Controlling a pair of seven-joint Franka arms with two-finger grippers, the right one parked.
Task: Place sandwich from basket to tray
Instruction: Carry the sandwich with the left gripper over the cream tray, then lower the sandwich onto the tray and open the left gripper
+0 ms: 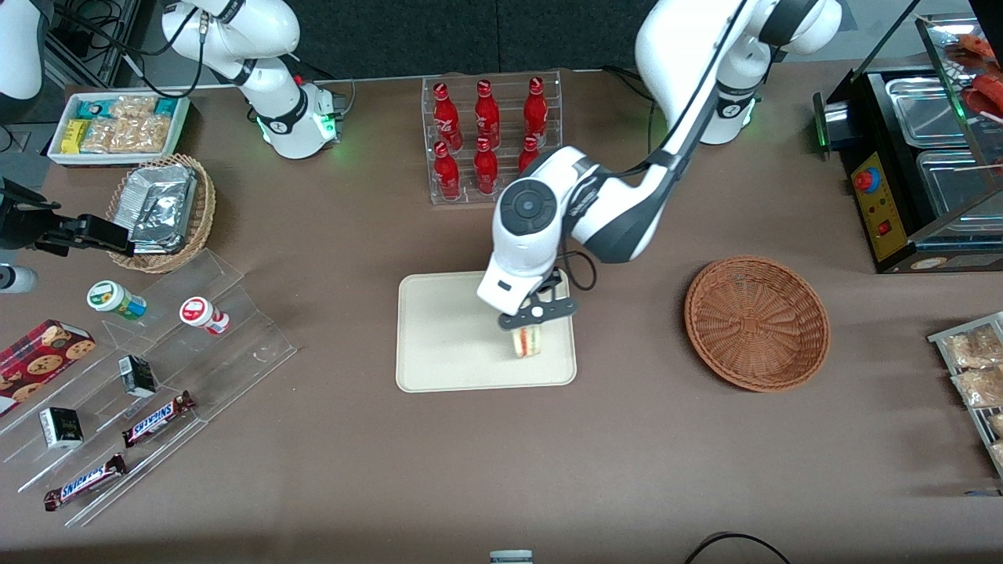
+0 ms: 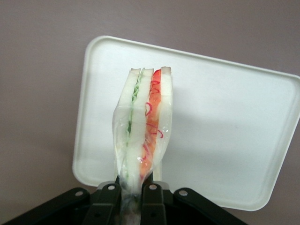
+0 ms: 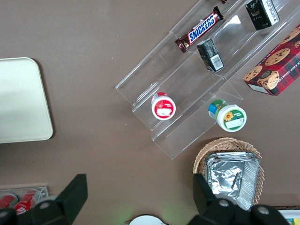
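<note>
Hand (image 1: 526, 327) gripping wrapped sandwich (image 2: 143, 136) by one end, wedge hanging lengthwise down over tray (image 1: 447, 345)

Red bottles (image 1: 487, 137) stood in a clear rack (image 1: 428, 141) at 12 o'clock; foil-packet basket (image 1: 205, 213) at 10; Snickers bars (image 1: 157, 419) and cookie box (image 1: 39, 360) at 8.

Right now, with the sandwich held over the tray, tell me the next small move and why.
Probably lower straight down, then open. The gripper is shut on the wrapped sandwich above the tray, nearer the tray's basket-side edge. The basket is already empty, and the wrist view seems to show the sandwich hanging clear of the tray surface, so only set-down and release remain.
</note>
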